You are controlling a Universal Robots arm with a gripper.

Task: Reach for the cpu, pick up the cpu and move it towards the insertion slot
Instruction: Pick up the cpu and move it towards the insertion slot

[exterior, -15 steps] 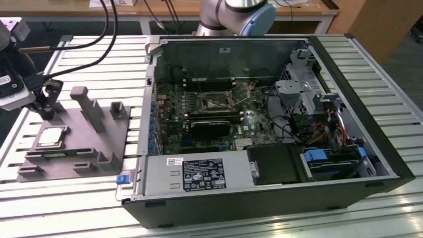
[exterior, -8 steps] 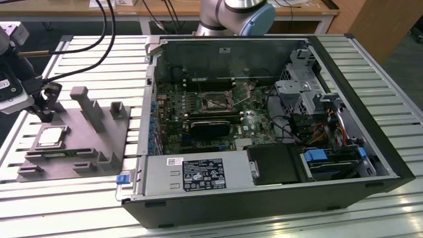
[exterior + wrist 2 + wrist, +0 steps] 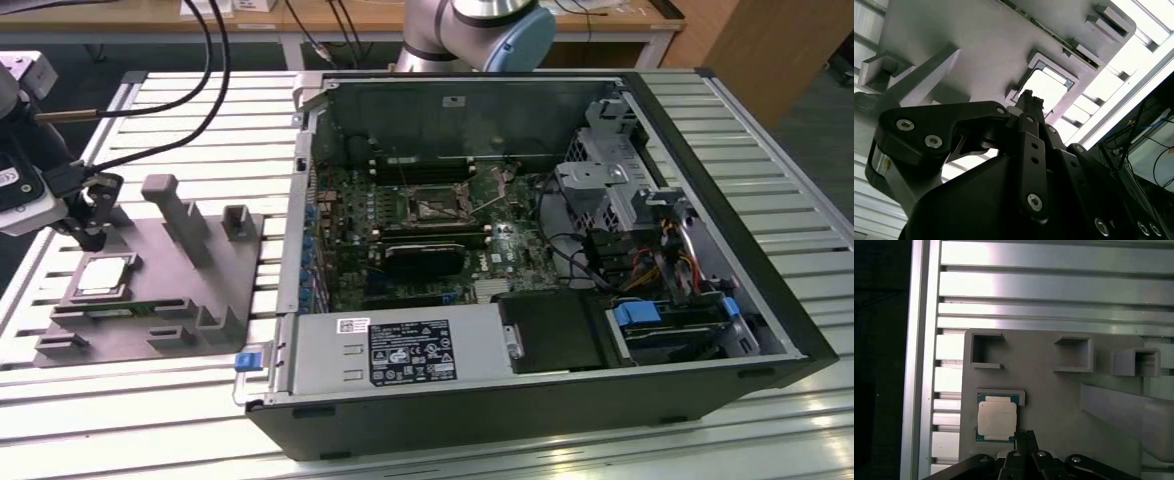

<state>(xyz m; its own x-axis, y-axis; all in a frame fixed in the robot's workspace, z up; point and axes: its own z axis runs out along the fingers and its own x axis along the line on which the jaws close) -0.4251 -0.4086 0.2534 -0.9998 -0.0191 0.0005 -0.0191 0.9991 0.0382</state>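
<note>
Gripper (image 3: pixel 88 236) hovers at 12 o'clock of the cpu (image 3: pixel 104 277) in its grey fixture (image 3: pixel 180 292) in the exterior view, fingers (image 3: pixel 1024 440) pinched together holding nothing, so I'd centre squarely over its edges for a level grab.

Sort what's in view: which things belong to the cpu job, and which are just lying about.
Job in hand:
cpu, resting on the grey fixture
insertion slot, inside the computer case
gripper, empty, close by the cpu

Lying about:
power supply box
blue-tabbed drive bay
</note>
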